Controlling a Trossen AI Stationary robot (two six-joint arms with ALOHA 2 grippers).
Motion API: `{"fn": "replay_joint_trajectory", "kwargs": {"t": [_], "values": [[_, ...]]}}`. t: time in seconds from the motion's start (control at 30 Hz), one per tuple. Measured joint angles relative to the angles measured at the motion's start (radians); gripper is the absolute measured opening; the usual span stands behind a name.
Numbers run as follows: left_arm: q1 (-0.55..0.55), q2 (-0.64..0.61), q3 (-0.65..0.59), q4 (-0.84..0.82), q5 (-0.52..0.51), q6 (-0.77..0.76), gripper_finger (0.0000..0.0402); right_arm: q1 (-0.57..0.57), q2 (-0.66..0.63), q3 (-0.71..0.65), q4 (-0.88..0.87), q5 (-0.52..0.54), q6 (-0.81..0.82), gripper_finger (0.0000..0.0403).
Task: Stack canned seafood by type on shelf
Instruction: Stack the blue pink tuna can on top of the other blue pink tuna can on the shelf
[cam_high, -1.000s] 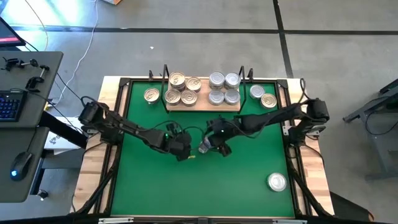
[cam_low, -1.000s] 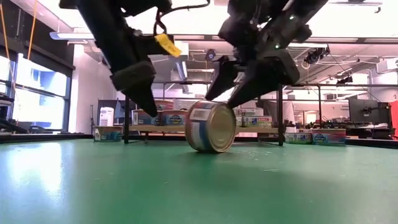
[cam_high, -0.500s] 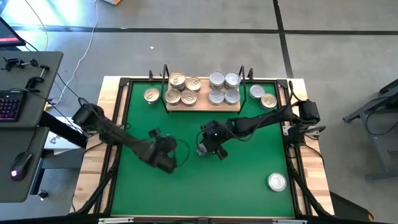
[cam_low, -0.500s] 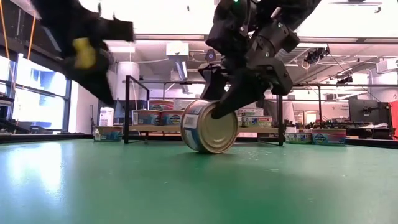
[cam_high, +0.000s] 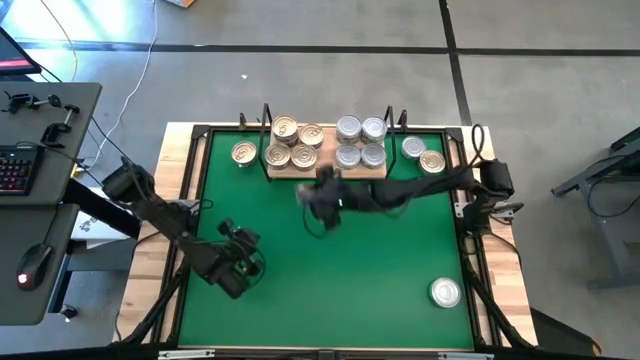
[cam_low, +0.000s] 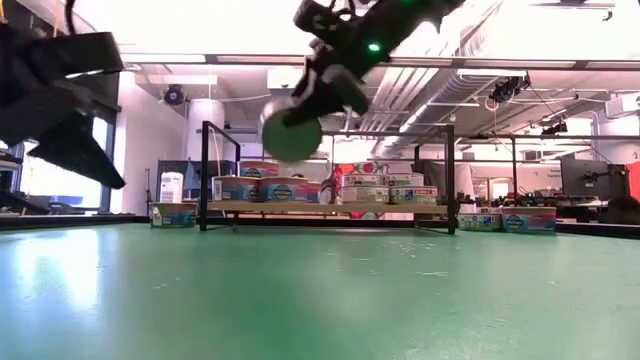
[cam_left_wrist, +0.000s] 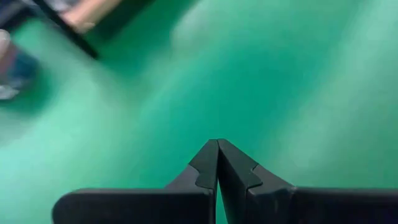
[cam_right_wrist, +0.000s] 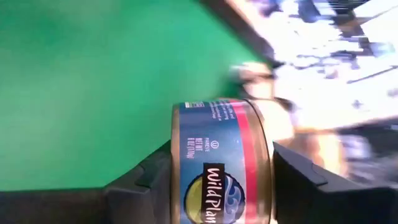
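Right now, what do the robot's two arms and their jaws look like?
Both arms are dark, nearly black, jointed segments with thin black cables looping alongside. The left gripper ends in matte black, angular, notched jaws. The right gripper has the same flat black jaws, and a small green light glows on its wrist. No other markings can be made out.

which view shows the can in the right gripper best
The right wrist view: the can fills the frame between the right gripper's fingers, blue label readable. The low view shows the can only as a blurred disc in the air; in the high view it is a small pale blur near the shelf; the left wrist view misses it.
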Motion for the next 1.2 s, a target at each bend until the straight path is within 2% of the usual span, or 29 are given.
{"fn": "replay_joint_trajectory", "kwargs": {"t": [0.13, 0.23, 0.5, 0.67, 0.97, 1.2], "values": [[-0.031, -0.018, -0.064, 0.194, -0.025, 0.085, 0.0, -0.126, 0.035, 0.115, 0.002, 0.046, -0.15, 0.0181], [-0.041, -0.018, -0.079, 0.266, -0.058, 0.125, 0.0, -0.228, 0.098, 0.201, -0.003, 0.05, -0.215, 0.0181], [-0.044, -0.018, -0.085, 0.296, -0.086, 0.149, 0.0, -0.38, 0.264, 0.353, 0.004, 0.072, -0.396, 0.0181], [-0.045, -0.018, -0.085, 0.296, -0.086, 0.149, 0.0, -0.412, 0.293, 0.358, -0.021, 0.072, -0.425, 0.0181], [-0.045, -0.017, -0.085, 0.298, -0.098, 0.149, 0.0, -0.416, 0.292, 0.358, -0.051, 0.016, -0.369, 0.0182], [-0.045, -0.017, -0.085, 0.303, -0.098, 0.149, 0.0, -0.412, 0.292, 0.357, -0.077, 0.023, -0.314, 0.0261]]}}
